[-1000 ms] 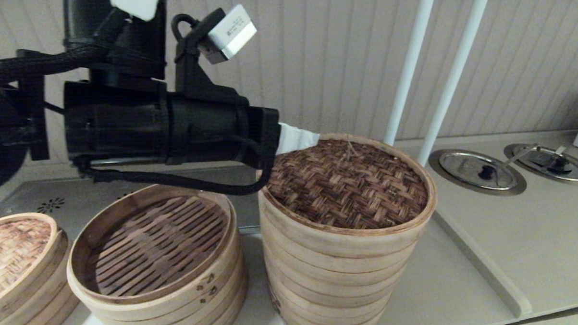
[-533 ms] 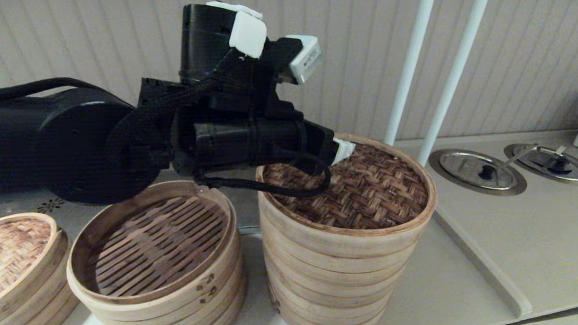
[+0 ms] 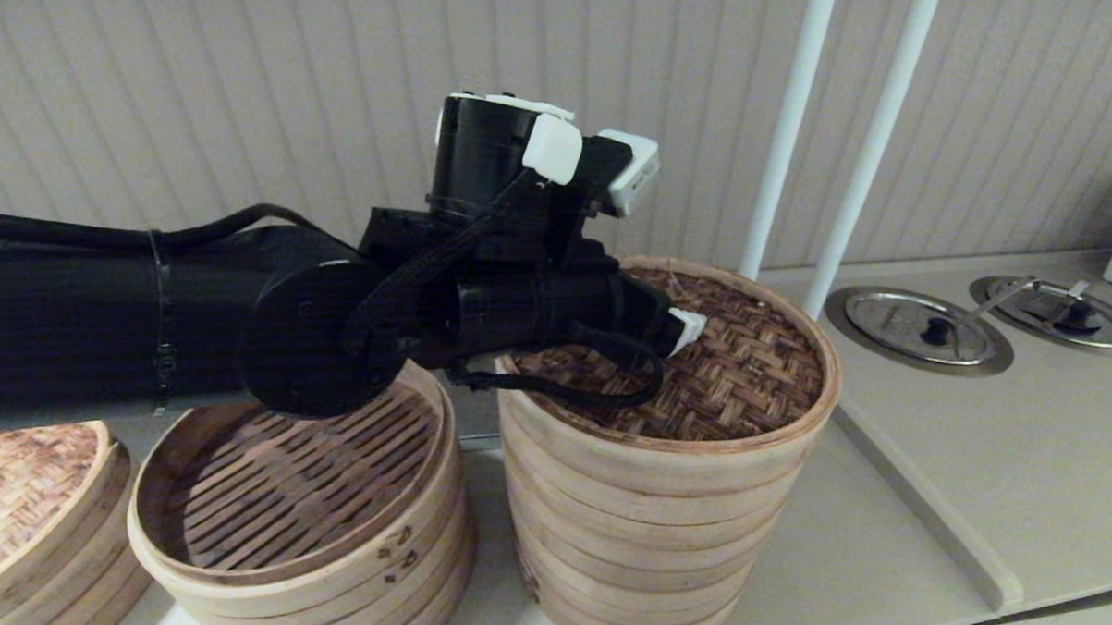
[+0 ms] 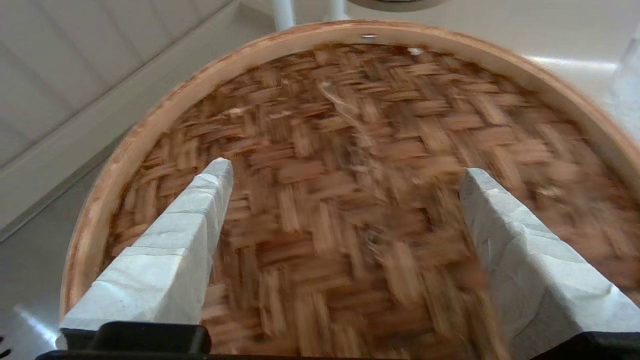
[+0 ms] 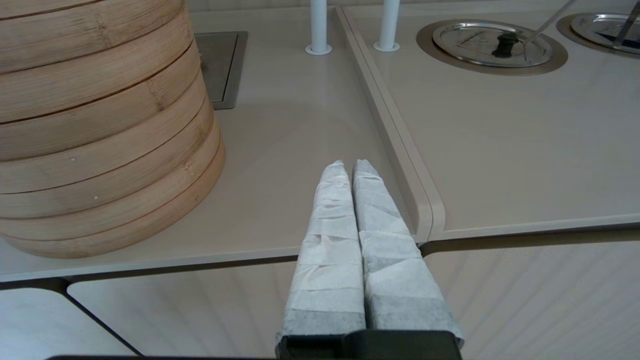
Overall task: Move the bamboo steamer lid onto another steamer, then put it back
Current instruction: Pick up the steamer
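The bamboo steamer lid [image 3: 753,380], dark herringbone weave in a pale hoop, lies on top of the tallest steamer stack [image 3: 638,532] in the middle of the head view. My left gripper [image 3: 681,331] reaches in from the left and hovers low over the lid's woven top. In the left wrist view the lid [image 4: 350,115] fills the frame, and the left gripper [image 4: 346,170] is open, its white-wrapped fingers [image 4: 175,235] spread wide with only weave between them. My right gripper [image 5: 348,165] is shut and parked above the counter's front edge, beside the tall stack [image 5: 100,125].
A shorter open steamer stack [image 3: 380,578] with a slatted floor stands left of the tall one, under my left arm. A paler woven lid [image 3: 26,488] sits at the far left. Two white poles [image 3: 790,119] rise behind. Round metal covers [image 3: 917,328] lie in the raised counter at right.
My left arm has swung right and lower, carrying the gripper from the lid's far-left rim to over its middle. The lid has stayed on the tall stack.
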`<state>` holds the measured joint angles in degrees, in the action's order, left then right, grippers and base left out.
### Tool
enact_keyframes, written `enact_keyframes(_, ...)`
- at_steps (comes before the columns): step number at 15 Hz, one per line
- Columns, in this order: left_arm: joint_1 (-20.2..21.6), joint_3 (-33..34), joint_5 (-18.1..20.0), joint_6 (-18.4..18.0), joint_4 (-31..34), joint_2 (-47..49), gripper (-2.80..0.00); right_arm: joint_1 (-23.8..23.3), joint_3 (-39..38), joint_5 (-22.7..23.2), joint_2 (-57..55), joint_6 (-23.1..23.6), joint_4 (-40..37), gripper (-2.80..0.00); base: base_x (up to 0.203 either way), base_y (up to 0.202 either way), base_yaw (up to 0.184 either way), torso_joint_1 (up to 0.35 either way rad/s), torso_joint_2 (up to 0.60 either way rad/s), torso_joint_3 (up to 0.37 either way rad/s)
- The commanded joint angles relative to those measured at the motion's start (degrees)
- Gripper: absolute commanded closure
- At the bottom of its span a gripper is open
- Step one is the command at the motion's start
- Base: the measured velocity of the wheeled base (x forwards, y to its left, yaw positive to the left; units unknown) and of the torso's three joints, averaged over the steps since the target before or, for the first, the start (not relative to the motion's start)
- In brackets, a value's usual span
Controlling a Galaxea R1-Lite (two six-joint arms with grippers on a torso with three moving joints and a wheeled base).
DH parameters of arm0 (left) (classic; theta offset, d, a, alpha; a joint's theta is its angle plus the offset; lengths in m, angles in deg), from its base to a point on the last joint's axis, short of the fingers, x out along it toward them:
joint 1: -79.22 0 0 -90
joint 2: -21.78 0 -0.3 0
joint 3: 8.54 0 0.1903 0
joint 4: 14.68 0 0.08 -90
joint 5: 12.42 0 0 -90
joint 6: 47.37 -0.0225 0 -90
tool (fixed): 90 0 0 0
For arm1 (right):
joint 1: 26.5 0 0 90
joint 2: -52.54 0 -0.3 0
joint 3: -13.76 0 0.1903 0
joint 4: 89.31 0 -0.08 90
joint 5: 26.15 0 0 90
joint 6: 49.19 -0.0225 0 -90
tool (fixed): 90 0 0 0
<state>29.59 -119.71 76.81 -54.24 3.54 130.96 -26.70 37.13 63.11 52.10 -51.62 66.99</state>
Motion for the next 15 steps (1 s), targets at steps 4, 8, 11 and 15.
enact_keyframes(4,-1.43,-1.23,-4.16,-0.08,-2.24,2.62,-2.80,0.03,-0.18,-0.01,-0.09,-0.04,-0.02,0.00,0.000,0.000,0.000,0.000,0.00,0.000)
enact_keyframes(8,-1.35,-0.18,-4.25,-0.08,-2.24,2.36,0.00,0.03,-0.18,0.04,-0.09,-0.04,-0.02,0.00,0.000,0.000,0.000,0.000,0.00,0.000)
enact_keyframes(11,-1.34,0.35,-4.35,-0.01,-2.24,1.92,0.00,0.03,-0.18,0.02,-0.09,-0.04,-0.02,0.00,0.000,0.000,0.000,0.000,0.00,0.000)
enact_keyframes(15,-1.34,0.36,-4.42,0.01,-2.50,1.77,0.00,0.03,-0.18,0.04,-0.09,-0.04,-0.02,0.00,0.000,0.000,0.000,0.000,0.00,0.000)
